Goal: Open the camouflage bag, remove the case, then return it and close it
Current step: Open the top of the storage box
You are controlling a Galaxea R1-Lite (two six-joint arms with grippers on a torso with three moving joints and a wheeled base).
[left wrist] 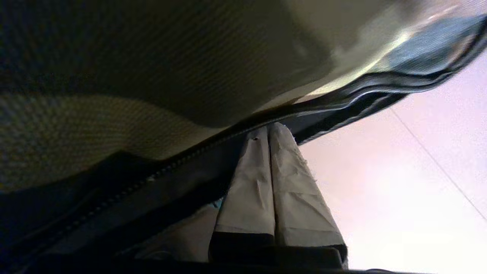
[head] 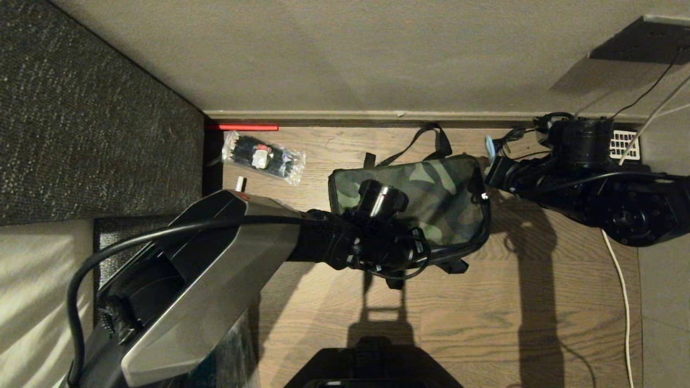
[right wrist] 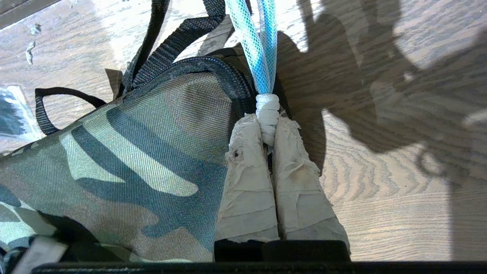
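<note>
Clear packet (head: 263,158) on wooden floor (head: 539,302) at left. Camouflage bag (head: 431,199) mid-floor, zipped. Left claw (left wrist: 268,131) clenched, empty, tips at bag's zipper seam. Right claw (right wrist: 269,125) clenched on blue-white pull cord (right wrist: 258,45) at bag's right corner.

A silver-grey angular shell covers the robot's left arm (head: 215,280), trailed by a thick black cable (head: 135,240); the right arm (head: 593,183) is matte black. Frayed off-white tape wraps both grippers' fingers (right wrist: 247,190).

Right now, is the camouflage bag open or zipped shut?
It looks shut: the camouflage bag has its top lying flat with no red lining showing. The right fingers pinch a blue pull loop.
</note>
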